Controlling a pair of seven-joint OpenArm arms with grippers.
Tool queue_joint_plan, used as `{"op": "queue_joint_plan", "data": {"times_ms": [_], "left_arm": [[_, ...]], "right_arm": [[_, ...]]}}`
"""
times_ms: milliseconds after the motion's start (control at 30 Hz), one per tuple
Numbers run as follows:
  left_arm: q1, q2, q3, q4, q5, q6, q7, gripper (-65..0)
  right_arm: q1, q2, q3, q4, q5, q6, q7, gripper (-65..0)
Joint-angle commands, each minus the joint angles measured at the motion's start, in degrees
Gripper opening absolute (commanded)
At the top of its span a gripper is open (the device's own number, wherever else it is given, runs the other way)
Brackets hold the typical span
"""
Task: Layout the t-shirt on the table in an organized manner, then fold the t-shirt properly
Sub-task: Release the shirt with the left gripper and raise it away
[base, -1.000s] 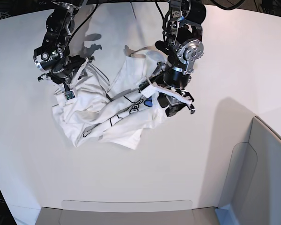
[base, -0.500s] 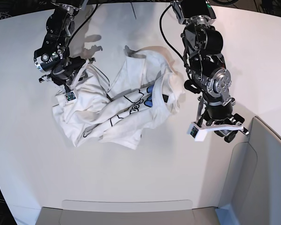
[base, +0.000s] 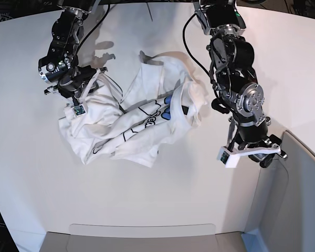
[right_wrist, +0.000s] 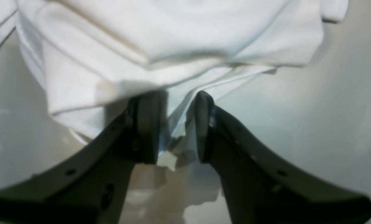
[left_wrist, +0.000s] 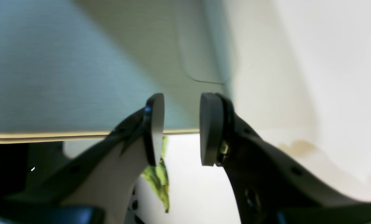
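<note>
Swung away from the t-shirt (base: 142, 118), the left arm now reaches out over the table (base: 163, 194), its left pincer (base: 265, 157) released and empty near a grey panel (base: 299, 199). Crumpled mid-table, the shirt's edge sits below the parted right pincer (right_wrist: 176, 127).

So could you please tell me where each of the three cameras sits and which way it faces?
Base: high above the table, looking down on the crumpled t-shirt; both arms show.
Left wrist: behind the left gripper, facing a grey panel; its open fingers hold nothing.
Right wrist: behind the right gripper, facing the shirt, fabric below its parted fingers.
Shared: base and right wrist both show the shirt and right gripper.
</note>
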State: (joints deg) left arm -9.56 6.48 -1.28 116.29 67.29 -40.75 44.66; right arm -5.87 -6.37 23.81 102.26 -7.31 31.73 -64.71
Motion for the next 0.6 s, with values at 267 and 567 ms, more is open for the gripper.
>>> {"op": "queue_joint_plan", "data": {"times_ms": [267, 567], "left_arm": [[-3.3, 0.2, 0.0, 1.0, 0.3, 0.8, -0.5, -46.7], [-3.0, -0.6, 0.4, 1.0, 0.4, 0.8, -4.0, -46.6]], "right_arm": [[0.4, 0.0, 0.0, 0.6, -0.3, 0.2, -0.6, -45.3], [0.4, 0.0, 0.0, 0.6, -0.3, 0.2, -0.6, -45.3]]}}
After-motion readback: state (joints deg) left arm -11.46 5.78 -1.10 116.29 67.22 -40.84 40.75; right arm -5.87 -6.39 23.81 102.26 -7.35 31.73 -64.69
